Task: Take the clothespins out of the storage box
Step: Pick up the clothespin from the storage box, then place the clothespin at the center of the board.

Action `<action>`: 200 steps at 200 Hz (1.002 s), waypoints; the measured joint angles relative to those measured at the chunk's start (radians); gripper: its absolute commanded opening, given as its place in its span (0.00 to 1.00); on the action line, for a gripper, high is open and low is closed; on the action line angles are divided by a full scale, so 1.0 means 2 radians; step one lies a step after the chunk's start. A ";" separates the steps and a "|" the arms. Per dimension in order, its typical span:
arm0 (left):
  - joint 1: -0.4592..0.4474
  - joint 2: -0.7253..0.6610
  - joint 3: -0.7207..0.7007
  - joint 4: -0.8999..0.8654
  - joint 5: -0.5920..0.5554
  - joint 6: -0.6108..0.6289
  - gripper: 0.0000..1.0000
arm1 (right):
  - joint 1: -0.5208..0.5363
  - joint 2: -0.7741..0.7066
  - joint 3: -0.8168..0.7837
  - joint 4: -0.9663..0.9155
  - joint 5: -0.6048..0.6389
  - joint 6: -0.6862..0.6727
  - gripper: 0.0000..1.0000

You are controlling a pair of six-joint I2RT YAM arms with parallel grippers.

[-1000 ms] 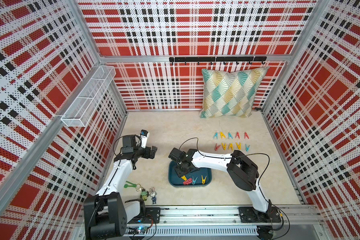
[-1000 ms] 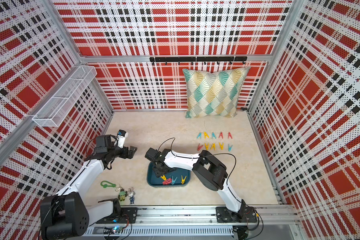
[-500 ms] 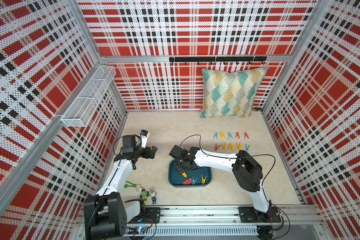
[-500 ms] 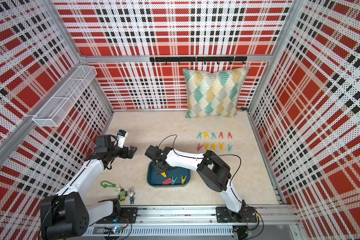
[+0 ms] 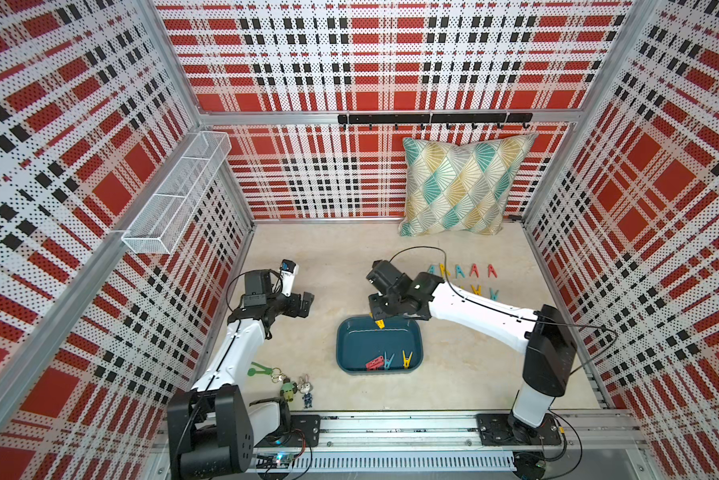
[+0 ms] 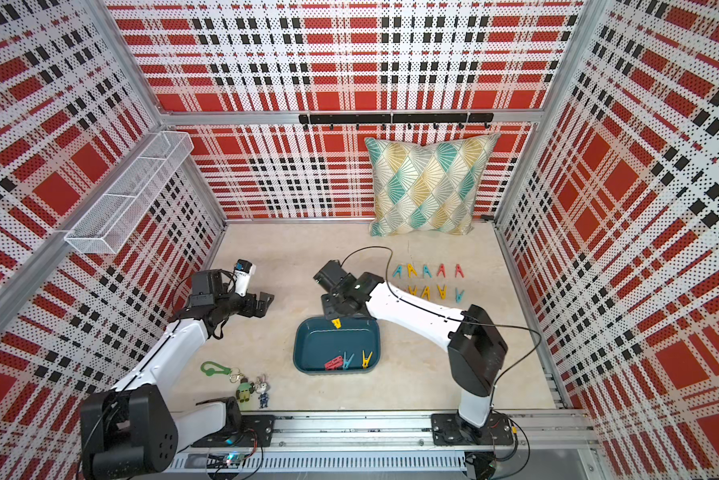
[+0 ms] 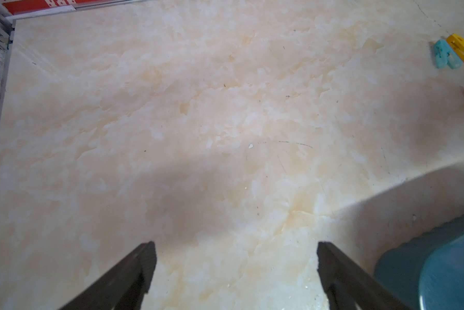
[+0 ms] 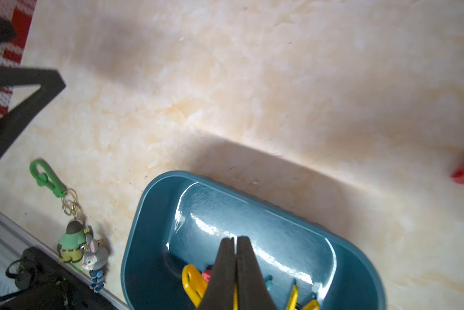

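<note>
Right gripper [image 8: 235, 243] is clamped on a yellow peg [image 5: 379, 323] over the far rim of the box [image 5: 362, 343]. Left gripper [image 7: 236, 255] hovers spread wide above bare table [image 7: 198, 107]. 3 pegs [image 5: 388, 361] lie in the box. 2 rows [image 6: 428, 272] of roughly 9, partly hidden by the arm [image 5: 474, 311], sit near the pillow [image 5: 461, 187].

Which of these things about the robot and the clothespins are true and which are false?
1. The right gripper is pinching a yellow clothespin. True.
2. The storage box is empty. False: three clothespins, red, blue and yellow, lie in it.
3. The left gripper is open, holding nothing. True.
4. The pillow lies flat mid-table. False: it leans on the back wall.
</note>
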 measured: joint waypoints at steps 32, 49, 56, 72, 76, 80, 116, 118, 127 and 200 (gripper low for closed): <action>-0.001 0.000 0.000 0.000 0.000 0.000 1.00 | -0.073 -0.035 -0.066 0.000 0.000 0.023 0.00; -0.001 0.000 0.000 0.000 0.000 0.000 1.00 | -0.105 -0.036 -0.098 0.001 0.001 0.032 0.00; -0.001 0.000 0.000 0.000 0.000 0.000 1.00 | -0.116 -0.036 -0.110 0.000 0.002 0.035 0.00; -0.001 0.000 0.000 0.000 0.000 0.000 1.00 | -0.130 -0.032 -0.126 0.000 0.006 0.040 0.00; -0.001 0.000 0.000 0.000 0.000 0.000 1.00 | -0.133 -0.030 -0.128 0.001 0.006 0.041 0.00; -0.001 0.000 0.000 0.000 0.000 0.000 1.00 | -0.135 -0.027 -0.130 0.002 0.007 0.042 0.00; -0.003 0.000 0.000 0.000 0.000 0.000 1.00 | -0.154 0.010 -0.132 0.013 0.021 0.047 0.00; -0.003 0.000 0.000 0.000 0.000 0.000 1.00 | -0.154 0.012 -0.132 0.014 0.022 0.048 0.00; -0.003 0.000 0.000 0.000 0.000 0.000 1.00 | -0.158 0.022 -0.132 0.015 0.025 0.047 0.00; -0.004 0.000 0.000 0.000 0.000 0.000 1.00 | -0.171 0.060 -0.131 0.014 0.056 0.047 0.00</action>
